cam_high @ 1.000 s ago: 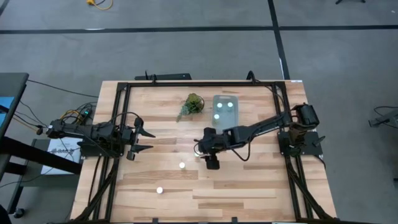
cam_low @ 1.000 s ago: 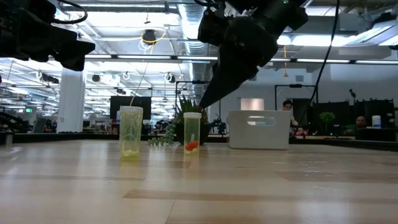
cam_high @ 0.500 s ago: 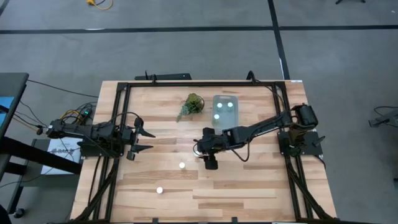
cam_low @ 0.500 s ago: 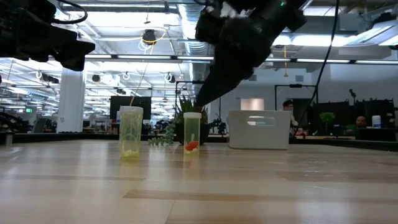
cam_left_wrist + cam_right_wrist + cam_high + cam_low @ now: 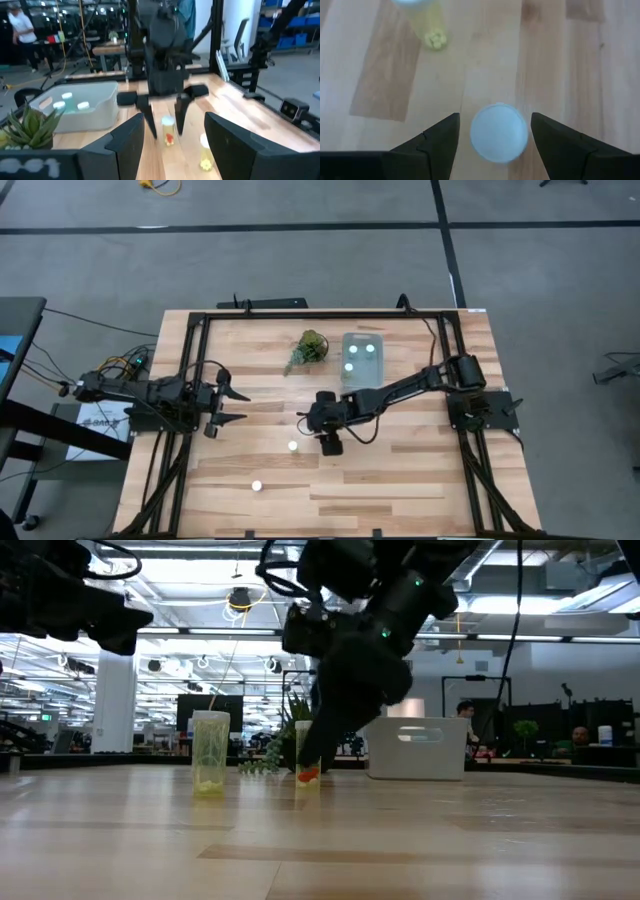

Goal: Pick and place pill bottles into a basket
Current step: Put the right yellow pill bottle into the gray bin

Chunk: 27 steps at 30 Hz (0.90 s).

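Note:
My right gripper [image 5: 494,118] is open and points down over a pill bottle [image 5: 499,134] with a white cap and red pills [image 5: 308,776], which stands upright on the table. Its fingers stand on either side of the cap without touching it, as the left wrist view [image 5: 167,131] also shows. A second bottle [image 5: 257,485], with yellow pills [image 5: 210,766], stands nearer the front edge. The pale basket [image 5: 347,340] at the back holds three bottles [image 5: 350,367]. My left gripper [image 5: 240,406] waits open at the table's left.
A green plant sprig [image 5: 310,348] lies just left of the basket. A black frame [image 5: 300,314] runs around the table's edges. Bare wood lies between the three loose bottles and the front edge. People sit in the room beyond the table [image 5: 465,712].
My right gripper has gone toward the table's left edge and down, from beside the red-pill bottle to over it, staying open. The bottles have not moved.

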Motion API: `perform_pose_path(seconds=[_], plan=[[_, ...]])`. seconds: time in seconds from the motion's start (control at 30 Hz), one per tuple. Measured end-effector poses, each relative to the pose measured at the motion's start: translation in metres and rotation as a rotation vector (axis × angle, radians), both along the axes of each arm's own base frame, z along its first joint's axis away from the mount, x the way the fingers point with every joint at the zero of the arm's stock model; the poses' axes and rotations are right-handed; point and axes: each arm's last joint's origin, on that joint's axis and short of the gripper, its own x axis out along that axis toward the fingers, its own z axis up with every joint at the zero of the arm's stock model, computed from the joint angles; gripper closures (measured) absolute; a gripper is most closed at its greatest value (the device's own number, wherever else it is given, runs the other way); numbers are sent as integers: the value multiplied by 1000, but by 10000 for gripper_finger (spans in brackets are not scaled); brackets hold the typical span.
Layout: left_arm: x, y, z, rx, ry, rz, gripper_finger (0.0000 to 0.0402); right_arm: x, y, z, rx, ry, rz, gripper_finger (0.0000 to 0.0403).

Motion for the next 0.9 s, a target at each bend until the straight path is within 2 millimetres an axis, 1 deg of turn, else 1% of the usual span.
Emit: perform_pose_path(seconds=[0.13,0.27,0.37,0.63,0.7,0.8,0.9], plan=[[0,0,0,-6,2,-1,203,1,0,7,-6,-17,13,175],[0,0,0,2,-1,0,203,-1,0,14,-5,-24,12,202],[0,0,0,-6,0,0,203,-2,-1,11,-9,1,12,227],[0,0,0,-3,-1,0,203,-3,0,12,-22,0,30,288],[0,0,0,-7,0,0,203,-6,-1,17,-32,10,41,295],[0,0,0,1,-1,0,203,-11,-4,28,-34,17,35,296],[0,0,0,-3,0,0,203,-19,-12,47,-35,12,17,288]])
